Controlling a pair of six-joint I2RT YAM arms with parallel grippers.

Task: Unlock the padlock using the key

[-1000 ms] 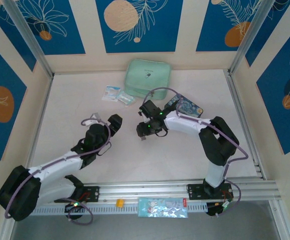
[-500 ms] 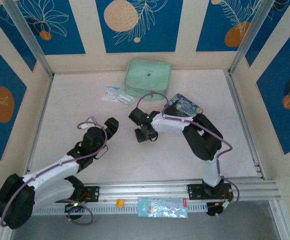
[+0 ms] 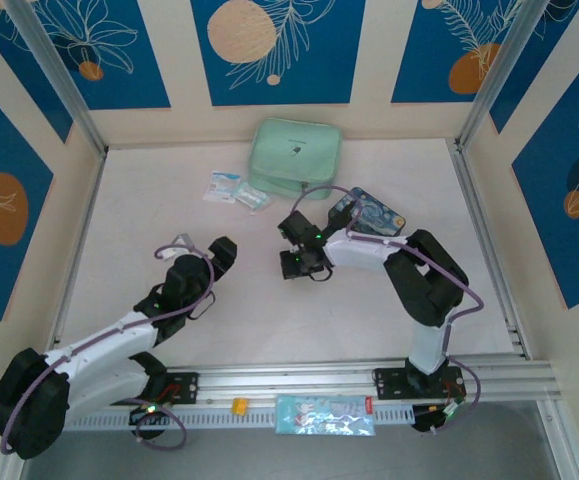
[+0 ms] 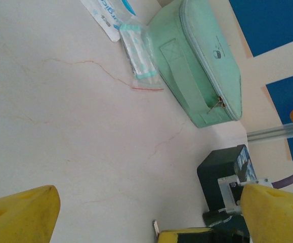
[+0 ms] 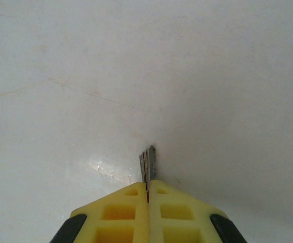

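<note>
Over the last second the right gripper (image 3: 291, 268) has closed from about half open to fully shut. Its arm has pulled back a little toward the swirl-painted tin (image 3: 371, 212) after reaching left. The left arm has swung its elbow out a little and now sits as it did half a second ago.

The mint-green pouch (image 3: 294, 157) serves as the landmark. The right gripper is on the near side of the pouch, well apart from it and low over the bare table (image 3: 149, 190). The wrist view shows its yellow fingertips pressed together on the key (image 5: 147, 163). The key is thin, grey and seen edge-on, sticking out past the tips with its end at or just above the table; I cannot tell whether it touches.

The left gripper (image 3: 225, 247) is near-left of the pouch. Its yellow fingers (image 4: 22, 215) are spread wide and hold nothing. The white-and-blue packets (image 3: 236, 190) lie just left of the pouch.

I judge the step in hand to be picking up the key: the pinch is made, but the key is not yet lifted. Where the padlock lies I cannot tell.

The next move calls for a straight lift that does not let the thin blade twist in the pinch. After that, the open left gripper will probably have to steady the padlock so the key can be lined up with its keyhole.
</note>
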